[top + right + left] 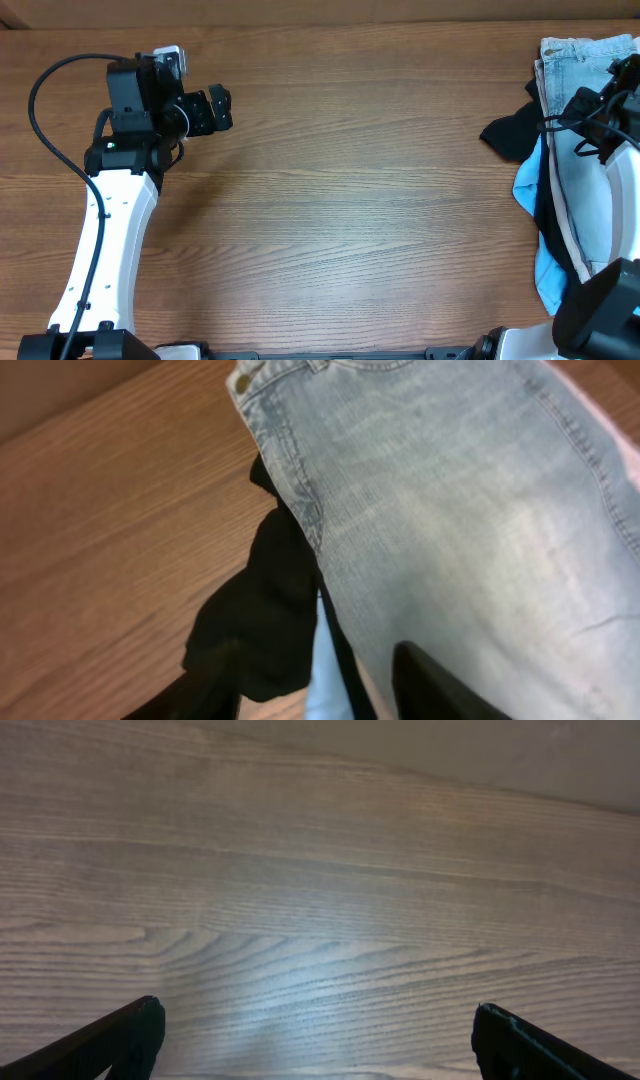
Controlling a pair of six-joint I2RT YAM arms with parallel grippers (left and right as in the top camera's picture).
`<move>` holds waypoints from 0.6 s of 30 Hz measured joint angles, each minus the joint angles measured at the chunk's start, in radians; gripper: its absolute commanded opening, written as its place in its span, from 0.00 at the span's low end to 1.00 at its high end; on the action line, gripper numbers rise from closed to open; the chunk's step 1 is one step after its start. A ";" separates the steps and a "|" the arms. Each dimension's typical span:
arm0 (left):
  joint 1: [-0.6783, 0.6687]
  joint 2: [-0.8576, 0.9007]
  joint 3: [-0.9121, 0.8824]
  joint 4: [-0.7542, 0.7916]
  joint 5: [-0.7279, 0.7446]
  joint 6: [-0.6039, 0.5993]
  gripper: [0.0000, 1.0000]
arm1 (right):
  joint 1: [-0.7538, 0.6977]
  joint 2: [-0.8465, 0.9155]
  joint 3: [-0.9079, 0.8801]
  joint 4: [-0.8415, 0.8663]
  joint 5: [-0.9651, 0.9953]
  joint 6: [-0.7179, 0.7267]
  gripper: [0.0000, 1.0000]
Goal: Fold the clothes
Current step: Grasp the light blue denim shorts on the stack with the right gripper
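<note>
A heap of clothes lies at the table's far right edge. The faded light-blue denim shorts (575,58) lie on top at the back and fill the right wrist view (460,510). A black garment (512,135) sticks out to the left, also in the right wrist view (260,610). A bright-blue garment (548,272) lies underneath, with a sliver showing in the right wrist view (322,670). My right gripper (320,685) is open just above the heap, one finger over the black garment and one over the denim. My left gripper (320,1030) is open and empty over bare table at the far left (215,108).
The wooden table (350,200) spans the overhead view between the two arms. My right arm (615,190) lies over the heap and hides part of it. A black cable (40,90) loops beside the left arm.
</note>
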 measured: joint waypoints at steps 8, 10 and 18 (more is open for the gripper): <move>0.000 0.000 0.001 -0.011 0.000 0.000 1.00 | 0.000 0.143 0.000 0.021 -0.001 -0.003 0.60; 0.000 0.000 0.001 -0.017 0.000 0.000 1.00 | 0.000 0.187 0.000 0.023 0.000 -0.003 0.60; 0.000 0.000 0.001 -0.026 0.000 0.000 1.00 | -0.008 0.278 -0.001 0.076 0.031 -0.003 0.61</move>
